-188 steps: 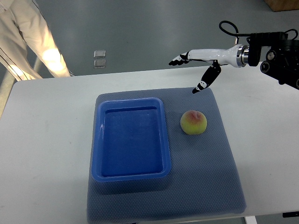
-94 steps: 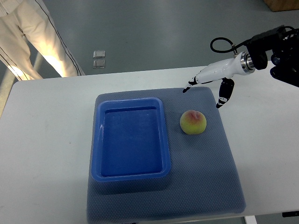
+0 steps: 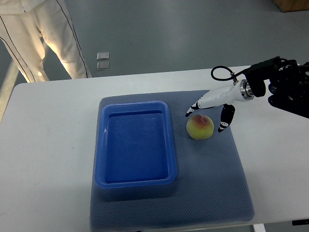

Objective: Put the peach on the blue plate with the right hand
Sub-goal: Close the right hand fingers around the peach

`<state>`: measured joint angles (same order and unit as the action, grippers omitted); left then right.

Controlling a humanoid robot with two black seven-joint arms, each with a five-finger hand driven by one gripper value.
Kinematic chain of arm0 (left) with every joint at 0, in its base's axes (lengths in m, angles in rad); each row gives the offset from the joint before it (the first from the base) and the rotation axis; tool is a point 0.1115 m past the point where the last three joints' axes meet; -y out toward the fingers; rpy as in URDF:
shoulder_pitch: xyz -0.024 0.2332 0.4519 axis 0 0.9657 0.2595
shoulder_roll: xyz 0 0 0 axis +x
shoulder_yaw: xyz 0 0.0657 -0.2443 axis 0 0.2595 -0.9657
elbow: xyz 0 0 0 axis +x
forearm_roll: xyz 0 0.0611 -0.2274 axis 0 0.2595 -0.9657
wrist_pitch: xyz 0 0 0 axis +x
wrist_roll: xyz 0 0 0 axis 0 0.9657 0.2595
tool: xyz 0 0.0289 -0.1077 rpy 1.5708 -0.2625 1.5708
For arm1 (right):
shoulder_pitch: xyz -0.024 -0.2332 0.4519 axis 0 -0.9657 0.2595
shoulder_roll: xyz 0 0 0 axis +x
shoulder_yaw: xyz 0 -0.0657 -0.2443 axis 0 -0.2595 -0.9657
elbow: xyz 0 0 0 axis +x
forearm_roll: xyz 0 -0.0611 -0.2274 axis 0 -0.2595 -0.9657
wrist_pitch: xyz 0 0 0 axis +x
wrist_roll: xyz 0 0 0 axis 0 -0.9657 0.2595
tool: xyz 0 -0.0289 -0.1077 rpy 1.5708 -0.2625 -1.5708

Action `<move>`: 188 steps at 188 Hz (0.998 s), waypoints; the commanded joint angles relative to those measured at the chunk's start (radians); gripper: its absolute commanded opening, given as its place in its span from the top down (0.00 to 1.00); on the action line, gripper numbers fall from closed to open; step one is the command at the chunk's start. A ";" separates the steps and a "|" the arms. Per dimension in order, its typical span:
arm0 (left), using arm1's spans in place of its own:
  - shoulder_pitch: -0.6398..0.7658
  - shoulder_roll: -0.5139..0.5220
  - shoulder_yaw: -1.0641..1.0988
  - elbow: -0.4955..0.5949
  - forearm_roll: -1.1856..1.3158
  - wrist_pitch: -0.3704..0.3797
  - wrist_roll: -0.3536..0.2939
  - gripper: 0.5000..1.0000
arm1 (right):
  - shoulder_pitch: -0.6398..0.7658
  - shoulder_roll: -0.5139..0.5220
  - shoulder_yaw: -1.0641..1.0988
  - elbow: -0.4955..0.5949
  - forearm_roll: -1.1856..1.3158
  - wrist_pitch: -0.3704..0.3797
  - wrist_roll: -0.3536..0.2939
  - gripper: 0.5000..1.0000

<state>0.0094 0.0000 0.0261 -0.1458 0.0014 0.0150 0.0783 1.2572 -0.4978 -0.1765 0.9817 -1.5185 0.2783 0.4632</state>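
Peach [image 3: 200, 127], round and yellow-green with a red blush on top, sits on a grey-blue mat [image 3: 212, 183] that covers the middle of a white table [image 3: 43, 159]. It lies just right of the blue plate [image 3: 134, 181], which is really a deep rectangular tray, empty, with its long side running near to far.

Coming in from the right edge, the right hand [image 3: 208, 112] hangs just over the far-right side of the fruit. Its fingers [image 3: 192, 109] are spread apart and hold nothing: several reach past the peach's far edge, while the thumb [image 3: 224, 120] points down just right of it. The peach therefore lies between the fingers and thumb, slightly to the near-left of the palm. Whether any fingertip already touches the skin cannot be told from this angle. Being round, the fruit has no long axis to line up with, so the grasp probably depends only on the hand lowering and closing around it.

Nothing stands between the peach and the tray except the tray's raised right wall, which the fruit would have to clear. No left arm shows. At the far left, beyond the table, a person's legs [image 3: 48, 34] in pale trousers are visible.
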 commanded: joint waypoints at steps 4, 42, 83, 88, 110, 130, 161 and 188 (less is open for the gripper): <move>0.000 0.000 0.000 0.000 0.000 0.000 0.000 0.00 | -0.018 0.001 0.002 -0.003 0.001 -0.024 0.000 0.14; 0.000 0.000 0.000 0.000 0.000 0.000 0.000 0.00 | -0.036 0.021 0.006 -0.003 0.007 -0.033 0.002 0.14; 0.000 0.000 0.000 0.000 0.000 0.000 0.000 0.00 | -0.056 0.038 0.008 -0.005 0.006 -0.065 -0.001 0.14; 0.000 0.000 0.000 0.000 0.000 0.000 0.000 0.00 | -0.056 0.038 0.008 -0.005 0.006 -0.065 -0.001 0.14; 0.000 0.000 0.000 0.000 0.000 0.000 0.000 0.00 | -0.067 0.048 0.008 -0.034 0.004 -0.070 -0.001 0.14; 0.000 0.000 0.000 0.000 0.000 0.000 0.000 0.00 | -0.070 0.050 0.008 -0.035 0.004 -0.077 -0.001 0.15; 0.000 0.000 0.000 0.000 0.000 0.000 0.000 0.00 | -0.075 0.050 0.008 -0.035 0.006 -0.085 -0.001 0.23; 0.000 0.000 0.000 0.000 0.000 0.000 0.000 0.00 | -0.075 0.054 0.006 -0.035 0.004 -0.083 0.000 0.50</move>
<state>0.0093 0.0000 0.0261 -0.1458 0.0014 0.0155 0.0783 1.1830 -0.4477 -0.1687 0.9460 -1.5129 0.1946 0.4618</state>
